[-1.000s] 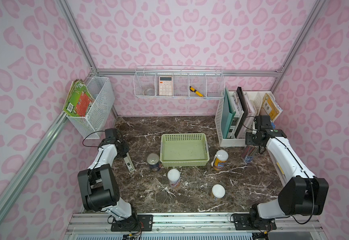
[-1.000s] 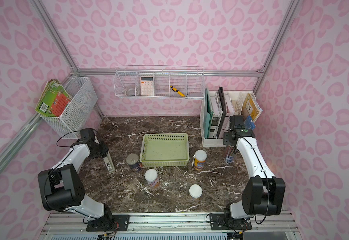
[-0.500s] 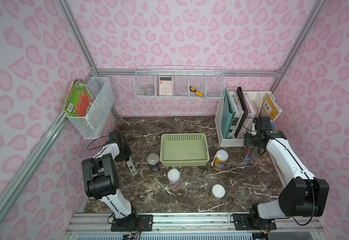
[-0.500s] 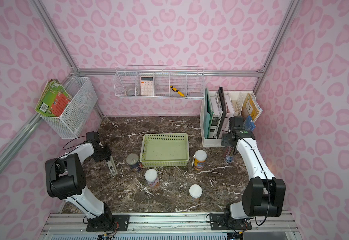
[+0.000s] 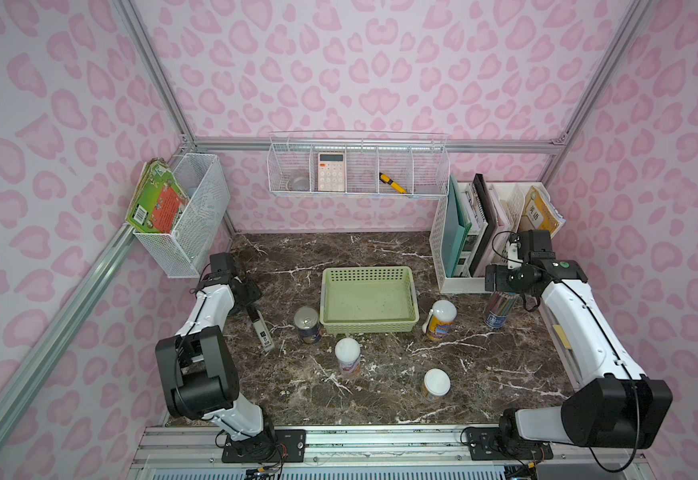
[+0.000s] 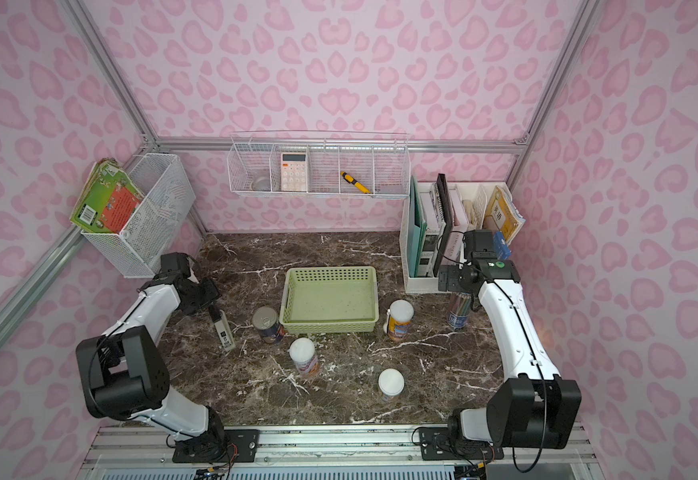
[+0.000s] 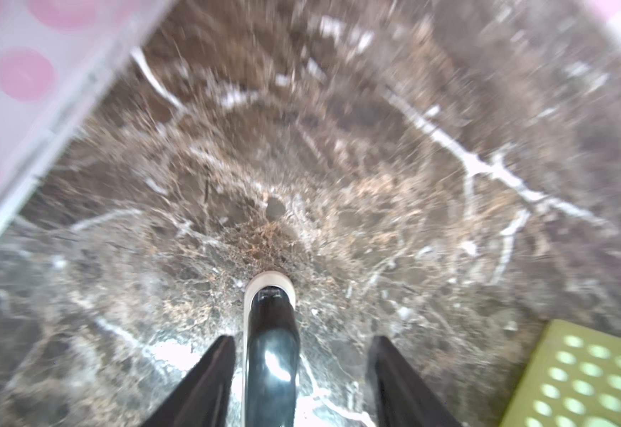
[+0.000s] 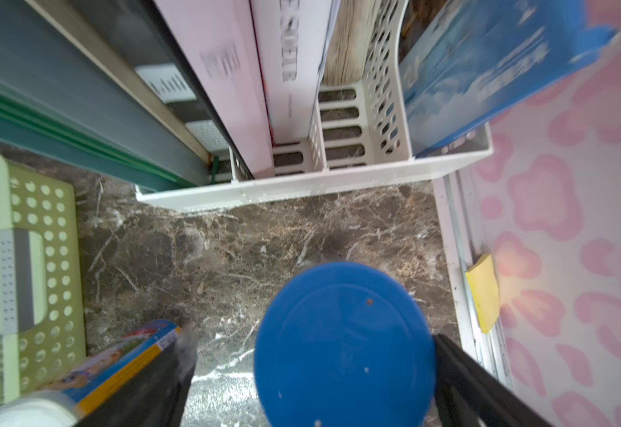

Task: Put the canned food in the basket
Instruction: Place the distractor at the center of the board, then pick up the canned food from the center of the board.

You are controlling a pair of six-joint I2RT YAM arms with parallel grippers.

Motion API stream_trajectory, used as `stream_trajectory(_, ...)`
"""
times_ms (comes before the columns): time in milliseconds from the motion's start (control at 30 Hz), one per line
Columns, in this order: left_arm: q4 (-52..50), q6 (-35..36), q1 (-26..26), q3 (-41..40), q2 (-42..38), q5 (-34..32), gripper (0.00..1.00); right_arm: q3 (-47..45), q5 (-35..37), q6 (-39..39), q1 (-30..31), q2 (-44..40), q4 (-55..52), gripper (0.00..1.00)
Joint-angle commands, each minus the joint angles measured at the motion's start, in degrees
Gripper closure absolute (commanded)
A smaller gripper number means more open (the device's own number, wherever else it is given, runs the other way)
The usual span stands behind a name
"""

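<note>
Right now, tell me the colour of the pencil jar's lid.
The lid is solid blue; the right wrist view shows it best.

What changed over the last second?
Both sets of jaws opened: the left gripper let go of the black item, the right gripper released the blue-lidded pencil jar. Both things shifted a little, while the four cans and the empty green basket stayed put.
</note>
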Motion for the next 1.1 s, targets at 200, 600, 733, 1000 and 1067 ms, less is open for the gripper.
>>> stream_trajectory(200,-5.01,2.64,-2.67,0.86,-16.07,-0.1,0.22,8.28,-4.96,-1.68,2.19,-5.64,1.38,0.0)
stream_trajectory(600,-32.47,0.96,-20.55,5.51,-28.39,6.54,0.15,9.6,-4.0,4.74,31.49,-2.29,-3.3,0.0)
stream_trajectory(733,-34.18,-3.69,-24.87,-2.65,-33.79,5.04,0.12,2.78,-2.23,8.76,34.78,-3.0,-1.43,0.0)
stream_trajectory(1000,-36.5,-4.75,-28.57,-0.71,-29.62,2.69,0.05,-5.66,-2.42,9.58,30.9,-2.37,-0.83,0.0)
stream_trajectory(1067,-36.47,-5.48,-28.56,-0.61,-28.19,2.07,0.05,-7.03,-2.64,9.39,30.02,-2.19,-0.31,0.0)
